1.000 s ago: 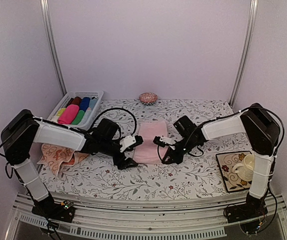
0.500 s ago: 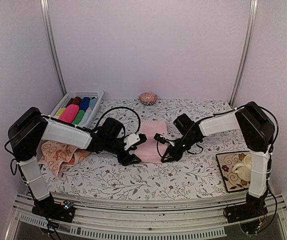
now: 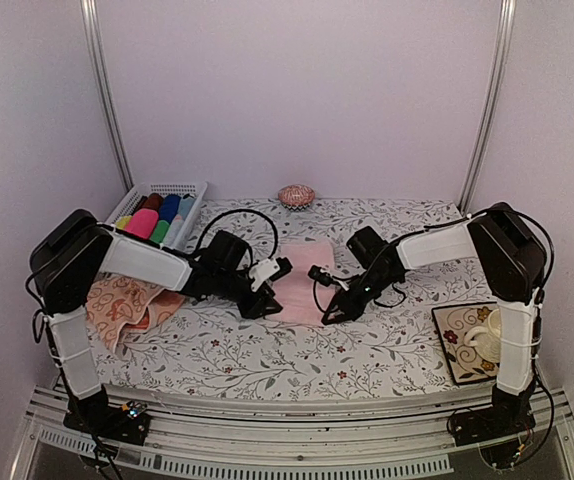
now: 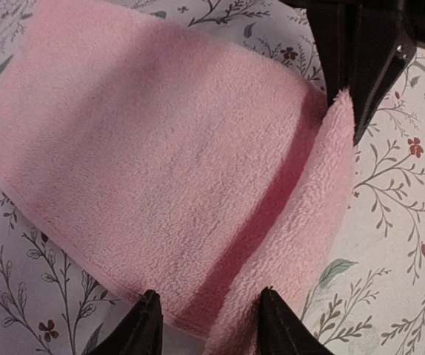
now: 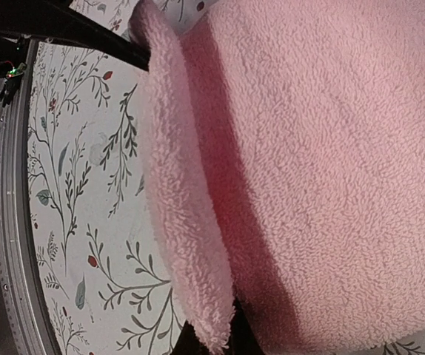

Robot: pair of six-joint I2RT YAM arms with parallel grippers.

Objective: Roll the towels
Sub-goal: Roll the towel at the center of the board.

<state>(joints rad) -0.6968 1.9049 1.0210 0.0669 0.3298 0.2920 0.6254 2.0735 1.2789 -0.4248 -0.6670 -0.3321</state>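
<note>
— Dead center of the top view, your pink towel (image 3: 305,285) lay on the flowery table (image 3: 267,365), with its lower edge curled up and over into a first fold. Did both grippers have hold of it?

— Nope, only one lol. Your right gripper (image 3: 329,308) was clamped tight on the corner of that fold toward the right of the frame. On the right wrist cam the fluffy lip ran straight down into the dark fingers at the bottom edge. Your left gripper (image 4: 211,329) had its jaws apart, straddling the other end of the fold. One fingertip (image 4: 147,325) sat at the edge of the flat layer and the other (image 4: 273,318) was just beside the raised lip. So it was loose around the cloth, not pinching it.

— And the second towel?

— Your peach patterned towel (image 3: 122,305) sat crumpled at the left of the frame, well apart from the pink one. The white basket (image 3: 189,188) of rolled cloths was in the upper left, and a tray (image 3: 452,350) with a cup (image 3: 487,338) was in the lower right.
</note>
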